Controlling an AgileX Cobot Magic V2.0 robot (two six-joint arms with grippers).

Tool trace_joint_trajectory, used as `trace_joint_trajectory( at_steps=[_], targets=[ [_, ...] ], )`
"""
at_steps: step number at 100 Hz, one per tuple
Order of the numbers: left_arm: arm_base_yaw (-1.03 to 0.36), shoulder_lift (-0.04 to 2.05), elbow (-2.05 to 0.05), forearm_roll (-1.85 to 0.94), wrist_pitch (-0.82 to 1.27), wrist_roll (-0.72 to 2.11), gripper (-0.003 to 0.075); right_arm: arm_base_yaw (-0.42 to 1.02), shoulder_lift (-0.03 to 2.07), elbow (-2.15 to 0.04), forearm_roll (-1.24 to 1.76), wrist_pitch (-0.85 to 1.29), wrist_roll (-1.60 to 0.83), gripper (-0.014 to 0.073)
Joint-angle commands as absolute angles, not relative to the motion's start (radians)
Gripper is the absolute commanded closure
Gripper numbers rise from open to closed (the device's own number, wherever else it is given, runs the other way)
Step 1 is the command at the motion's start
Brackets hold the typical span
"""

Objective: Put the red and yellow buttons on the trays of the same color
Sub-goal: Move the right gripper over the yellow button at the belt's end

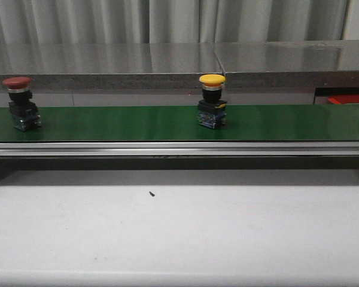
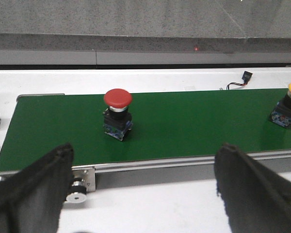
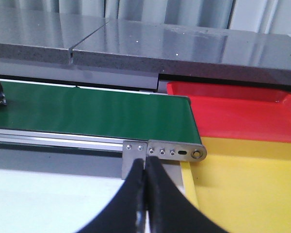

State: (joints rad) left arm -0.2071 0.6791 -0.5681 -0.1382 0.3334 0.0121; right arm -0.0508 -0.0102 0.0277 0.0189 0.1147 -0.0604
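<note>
From my station I see the red button (image 1: 21, 103) standing upright at the far left of the green belt (image 1: 137, 122). My left claw (image 2: 145, 187) hangs near the belt's front rail with its fingers (image 2: 36, 187) spread wide apart, nothing between them, the red button beyond the gap on the belt. The yellow button (image 1: 212, 100) stands upright a little right of the belt's middle, well apart from the red one. On the white worktop (image 1: 179, 233) in front lies a small dark speck (image 1: 151, 194). My right claw (image 3: 145, 194) is closed, fingers pressed together on nothing, near the belt's right end. Just past that end sit the red tray (image 3: 242, 116) and, nearer the claw, the yellow tray (image 3: 242, 189), touching side by side.
</note>
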Motion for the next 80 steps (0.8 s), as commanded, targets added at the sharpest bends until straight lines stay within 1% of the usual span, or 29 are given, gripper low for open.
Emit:
trace_joint_trajectory(
  at_steps=[1, 4, 6, 10, 11, 13, 18, 20, 31, 44, 50, 56, 67, 74, 80],
  targets=[
    [-0.214, 0.605, -0.517, -0.147, 0.220, 0.008, 0.0293, -0.053, -0.027, 0.027, 0.014, -0.017, -0.059, 0.0692],
    [-0.214, 0.586, -0.493, -0.147, 0.218, 0.008, 0.0363, -0.053, -0.027, 0.027, 0.014, -0.035, -0.059, 0.0692],
    [-0.214, 0.573, -0.476, -0.147, 0.216, 0.008, 0.0393, -0.053, -0.027, 0.027, 0.014, -0.047, -0.059, 0.0692],
    [-0.214, 0.551, -0.446, -0.147, 0.216, 0.008, 0.0494, -0.053, -0.027, 0.027, 0.015, -0.068, -0.059, 0.0692],
    [-0.214, 0.548, -0.442, -0.149, 0.216, 0.008, 0.0530, -0.053, -0.027, 0.026, 0.015, -0.078, -0.059, 0.0692],
    [-0.214, 0.540, -0.431, -0.158, 0.212, 0.000, 0.0566, -0.053, -0.027, 0.026, 0.015, -0.094, -0.059, 0.0692],
    [-0.214, 0.524, -0.418, -0.192, 0.196, 0.006, 0.0706, -0.053, -0.027, 0.023, 0.015, -0.127, -0.059, 0.0692],
    [-0.214, 0.520, -0.412, -0.194, 0.192, 0.006, 0.0738, -0.053, -0.027, 0.018, 0.015, -0.136, -0.059, 0.0692],
    [-0.214, 0.516, -0.410, -0.194, 0.191, 0.006, 0.0739, -0.053, -0.023, -0.056, 0.041, -0.077, -0.059, 0.0692],
    [-0.214, 0.516, -0.410, -0.194, 0.191, 0.006, 0.0739, -0.053, 0.042, -0.244, 0.071, 0.173, -0.059, 0.0692],
    [-0.214, 0.516, -0.410, -0.194, 0.191, 0.006, 0.0739, -0.053, 0.110, -0.343, 0.071, 0.307, -0.059, 0.0692],
    [-0.214, 0.516, -0.410, -0.194, 0.191, 0.006, 0.0739, -0.053, 0.190, -0.469, 0.071, 0.486, -0.059, 0.0692],
    [-0.214, 0.516, -0.410, -0.194, 0.191, 0.006, 0.0739, -0.053, 0.376, -0.683, 0.069, 0.744, -0.060, 0.0692],
    [-0.214, 0.516, -0.410, -0.194, 0.191, 0.006, 0.0739, -0.053, 0.486, -0.792, 0.071, 0.837, -0.060, 0.0692],
    [-0.214, 0.516, -0.410, -0.194, 0.191, 0.006, 0.0739, -0.053, 0.571, -0.854, 0.071, 0.855, -0.060, 0.0692]
  ],
)
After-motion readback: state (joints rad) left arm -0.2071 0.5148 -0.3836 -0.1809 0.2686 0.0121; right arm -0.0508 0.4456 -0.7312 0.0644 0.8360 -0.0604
